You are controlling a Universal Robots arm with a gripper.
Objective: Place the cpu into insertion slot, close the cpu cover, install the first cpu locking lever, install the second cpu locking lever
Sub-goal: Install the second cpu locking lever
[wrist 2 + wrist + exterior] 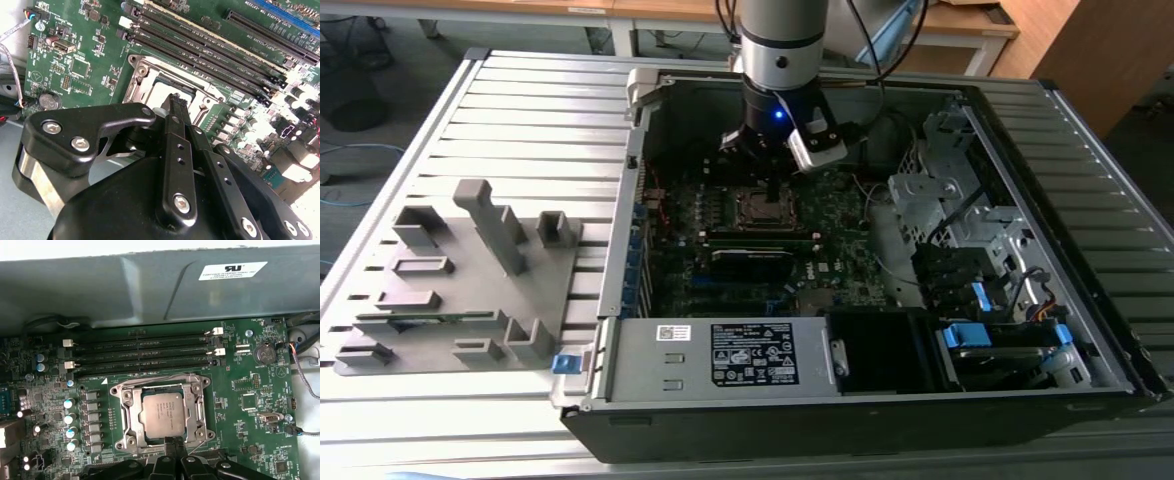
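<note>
On the slatted table [520,110], just to the exterior view's left of the open computer case [854,400], stands a grey fixture block [454,290] of posts and pockets. Inside the case, the dark green motherboard [250,405] carries the insertion slot [127,412], and the cpu [161,412] already lies flat in it, its dull metallic top showing square through the window of the cpu cover [197,390], which looks folded down around the chip (whether it sits fully flush, I cannot tell). Beyond the slot from the gripper run the long memory slots [140,352]; beside it stands a row of small capacitors [70,422]. The gripper [172,444] hangs just at the near edge of the slot, its two black fingers [172,130] drawn together into a narrow tip with nothing between them, touching or almost touching the frame. In the exterior view the arm [781,50] stands upright over the same spot. Judging from this, the placing is done and the cover is down, with no lever in hand. The risk is the closed tip slipping off a thin wire lever [195,447] and scraping the board, or pressing on a cover that is not seated, which could load the chip unevenly against the socket pins.
</note>
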